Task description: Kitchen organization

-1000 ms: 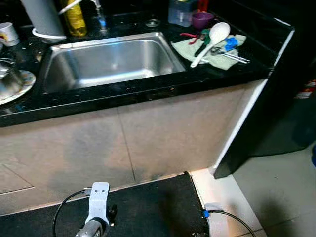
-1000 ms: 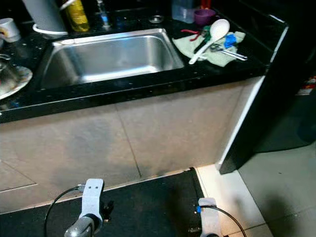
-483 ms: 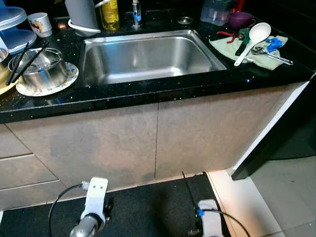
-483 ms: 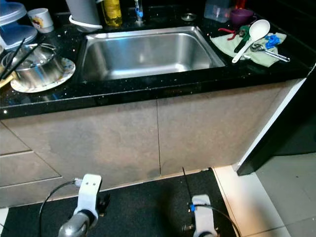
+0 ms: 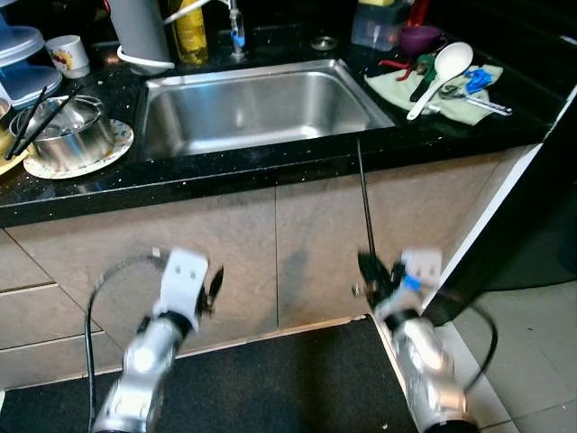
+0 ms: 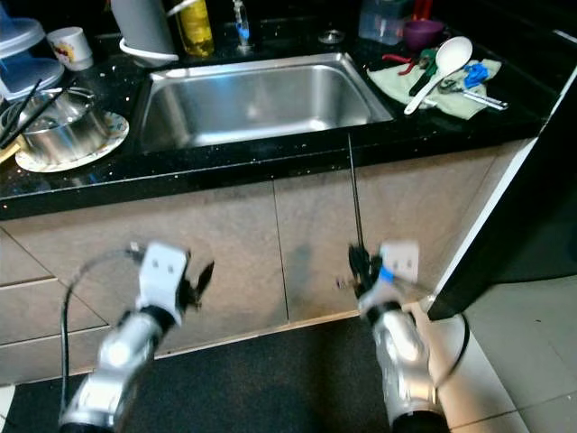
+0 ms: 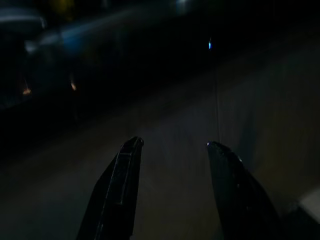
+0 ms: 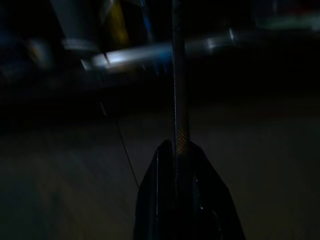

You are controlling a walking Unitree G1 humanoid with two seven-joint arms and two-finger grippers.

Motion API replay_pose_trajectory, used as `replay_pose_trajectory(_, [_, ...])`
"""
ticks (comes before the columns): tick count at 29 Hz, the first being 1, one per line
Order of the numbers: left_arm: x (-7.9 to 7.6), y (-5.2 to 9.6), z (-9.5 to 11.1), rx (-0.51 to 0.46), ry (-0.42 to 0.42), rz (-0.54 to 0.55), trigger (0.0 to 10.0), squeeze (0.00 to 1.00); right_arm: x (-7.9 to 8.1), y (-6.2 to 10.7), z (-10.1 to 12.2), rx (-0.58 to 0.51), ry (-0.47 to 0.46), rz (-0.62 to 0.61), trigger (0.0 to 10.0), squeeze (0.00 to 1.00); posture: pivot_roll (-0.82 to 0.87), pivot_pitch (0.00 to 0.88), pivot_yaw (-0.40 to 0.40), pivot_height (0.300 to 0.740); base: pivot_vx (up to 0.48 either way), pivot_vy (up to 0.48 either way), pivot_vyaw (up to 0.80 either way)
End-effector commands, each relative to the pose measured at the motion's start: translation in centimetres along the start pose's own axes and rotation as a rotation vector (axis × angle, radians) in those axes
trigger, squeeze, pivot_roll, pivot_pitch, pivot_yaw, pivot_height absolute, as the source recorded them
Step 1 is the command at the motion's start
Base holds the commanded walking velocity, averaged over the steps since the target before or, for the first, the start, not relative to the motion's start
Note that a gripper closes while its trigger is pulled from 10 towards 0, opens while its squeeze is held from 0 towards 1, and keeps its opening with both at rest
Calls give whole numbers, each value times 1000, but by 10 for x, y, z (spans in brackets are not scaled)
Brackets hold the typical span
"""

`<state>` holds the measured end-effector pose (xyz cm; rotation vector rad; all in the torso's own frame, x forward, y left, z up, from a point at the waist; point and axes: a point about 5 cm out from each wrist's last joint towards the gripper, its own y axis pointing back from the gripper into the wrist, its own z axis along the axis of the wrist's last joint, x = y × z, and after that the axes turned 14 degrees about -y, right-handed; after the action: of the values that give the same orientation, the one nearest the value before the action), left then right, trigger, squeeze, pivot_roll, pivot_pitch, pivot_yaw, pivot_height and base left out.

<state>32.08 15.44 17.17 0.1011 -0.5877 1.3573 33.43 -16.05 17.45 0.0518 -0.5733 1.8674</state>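
My right gripper is raised in front of the beige cabinet, shut on a thin black stick that points up toward the counter edge. In the right wrist view the stick runs straight out from between the closed fingertips. My left gripper is also raised before the cabinet and holds nothing; in the left wrist view its two fingers stand well apart. A steel sink is set in the black counter above both grippers.
A steel pot with black chopsticks sits on a plate at the left. At the right a green cloth holds a white ladle and other utensils. A yellow bottle, a grey cylinder and a mug stand behind the sink.
Both arms have risen from the bottom edge to cabinet height, the right one carrying the black stick up with it. The camera has shifted slightly.
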Motion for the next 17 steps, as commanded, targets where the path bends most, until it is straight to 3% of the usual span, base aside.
replay_pose_trajectory(1, [10,-3,7,-4,14,18,10000,0,6,-7,9,-9,-46,30,10000,0,-57,187,39,740,0,0,0])
replay_pose_trajectory(3, [19,-16,22,-26,15,52,10000,0,9,-22,23,-24,-39,33,10000,0,-55,186,40,740,0,0,0])
replay_pose_trajectory(5, [24,-24,25,31,-4,69,10000,0,9,-29,27,19,27,15,10000,0,-54,185,40,740,0,0,0])
replay_pose_trajectory(6, [26,-33,38,2,-31,49,10000,0,9,-36,27,100,133,9,10000,0,-51,183,40,740,0,0,0])
replay_pose_trajectory(9, [31,-42,51,-37,-15,63,10000,0,13,-42,33,113,167,16,10000,0,-51,183,40,740,0,0,0])
replay_pose_trajectory(13, [43,-56,64,-21,12,114,10000,0,17,-49,40,134,193,12,10000,0,-48,179,38,740,0,0,0])
replay_pose_trajectory(17, [46,-60,68,-25,11,127,10000,0,19,-50,39,173,232,32,10000,0,-46,178,35,740,0,0,0])
